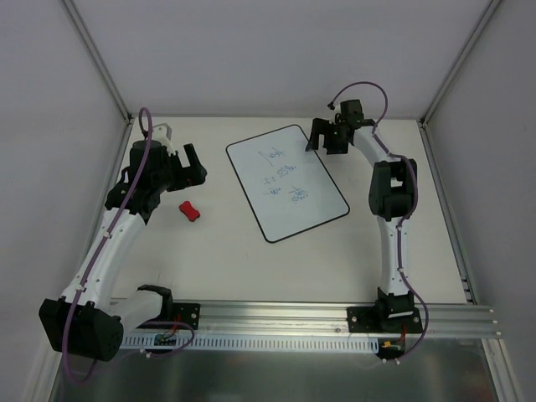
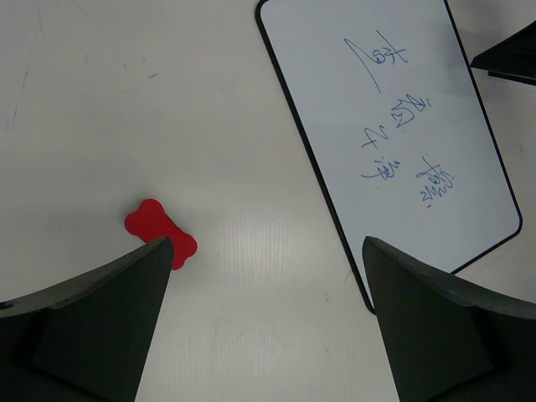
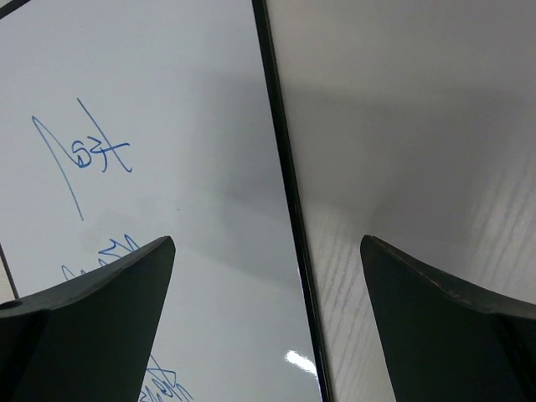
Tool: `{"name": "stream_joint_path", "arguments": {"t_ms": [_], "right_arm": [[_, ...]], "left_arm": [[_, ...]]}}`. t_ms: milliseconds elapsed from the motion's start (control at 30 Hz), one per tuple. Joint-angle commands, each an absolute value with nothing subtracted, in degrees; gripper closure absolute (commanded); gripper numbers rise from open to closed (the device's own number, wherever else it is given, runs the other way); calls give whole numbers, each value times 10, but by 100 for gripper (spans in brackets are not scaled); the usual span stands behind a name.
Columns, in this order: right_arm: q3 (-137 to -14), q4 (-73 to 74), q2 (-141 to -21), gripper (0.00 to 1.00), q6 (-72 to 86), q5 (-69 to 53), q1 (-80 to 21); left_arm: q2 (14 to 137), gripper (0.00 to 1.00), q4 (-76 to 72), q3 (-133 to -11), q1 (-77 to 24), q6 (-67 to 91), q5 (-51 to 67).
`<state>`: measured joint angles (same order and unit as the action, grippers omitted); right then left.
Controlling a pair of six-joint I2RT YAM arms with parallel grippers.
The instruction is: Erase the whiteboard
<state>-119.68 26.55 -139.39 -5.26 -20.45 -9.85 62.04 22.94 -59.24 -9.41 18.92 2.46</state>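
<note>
A white rectangular whiteboard with a thin black rim and rounded corners lies flat and turned at a slant, apart from and to the right of a small red eraser. Several lines of blue handwriting cross its middle, unerased.

Pale grey walls enclose a white table on three sides.
</note>
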Motion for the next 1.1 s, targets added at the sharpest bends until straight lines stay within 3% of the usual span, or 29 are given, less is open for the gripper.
{"name": "stream_joint_path", "arguments": {"t_ms": [0, 500, 1067], "right_arm": [[-1220, 277, -1411, 1, -71, -252, -98], [-1175, 330, -1416, 1, -119, -351, -155], [-1032, 353, -1317, 1, -220, -373, -243]], "left_arm": [[608, 1, 213, -592, -98, 192, 13], [571, 1, 213, -557, -98, 205, 12], [512, 1, 217, -500, -98, 231, 18]]}}
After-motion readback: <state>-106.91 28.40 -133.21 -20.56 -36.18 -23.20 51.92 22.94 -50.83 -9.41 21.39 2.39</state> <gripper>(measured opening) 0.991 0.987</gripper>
